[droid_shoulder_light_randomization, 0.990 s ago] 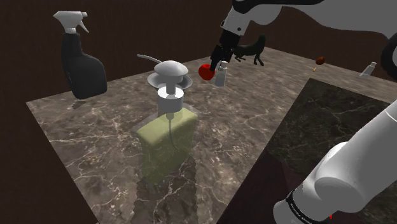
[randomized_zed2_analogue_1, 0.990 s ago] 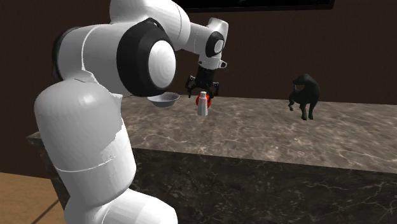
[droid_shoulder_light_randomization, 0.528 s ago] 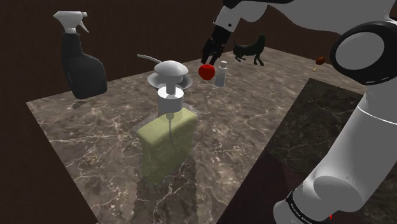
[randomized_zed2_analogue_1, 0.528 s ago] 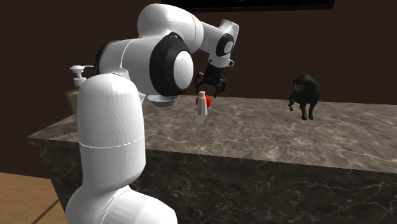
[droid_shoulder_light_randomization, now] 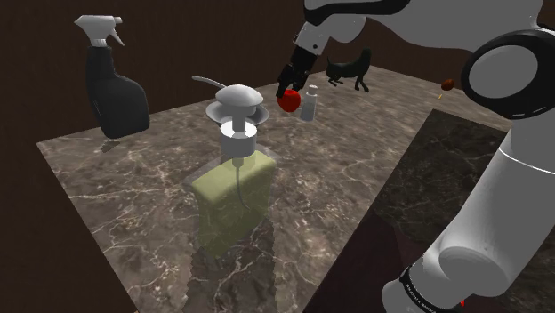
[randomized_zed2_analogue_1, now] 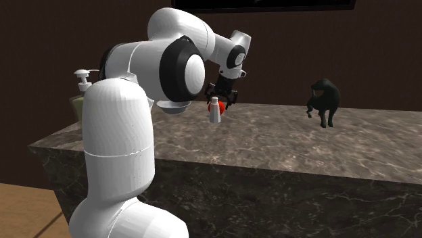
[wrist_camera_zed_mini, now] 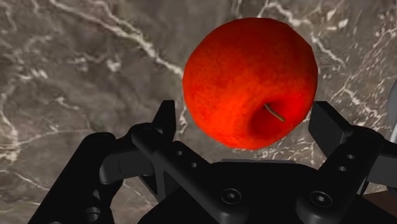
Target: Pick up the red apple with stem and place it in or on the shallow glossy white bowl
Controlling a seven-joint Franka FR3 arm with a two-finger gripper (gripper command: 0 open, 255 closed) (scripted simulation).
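The red apple [wrist_camera_zed_mini: 249, 79] with a short stem rests on the dark marble counter [droid_shoulder_light_randomization: 356, 178], next to a small white shaker [droid_shoulder_light_randomization: 309, 104]. My black gripper [wrist_camera_zed_mini: 248, 118] hangs over it, open, with one finger on each side of the apple and a thin gap showing at one finger. In the shoulder view the gripper [droid_shoulder_light_randomization: 286, 89] comes down onto the apple [droid_shoulder_light_randomization: 287, 102] from above. The shallow white bowl [droid_shoulder_light_randomization: 260, 115] sits just behind the soap dispenser's pump. In the second exterior view the bowl [randomized_zed2_analogue_1: 172, 106] is partly hidden by my arm, with the apple [randomized_zed2_analogue_1: 209, 105] behind the shaker.
A green soap dispenser [droid_shoulder_light_randomization: 233, 191] stands in the middle of the counter and a black spray bottle [droid_shoulder_light_randomization: 111, 80] at the shoulder view's far left. A black dog figurine [randomized_zed2_analogue_1: 324, 100] stands farther along the counter. A darker slab [droid_shoulder_light_randomization: 462, 178] lies by the stand.
The arm's elbow has swung across and the wrist has turned, bringing the gripper more squarely over the apple. The apple itself has stayed where it was on the counter.
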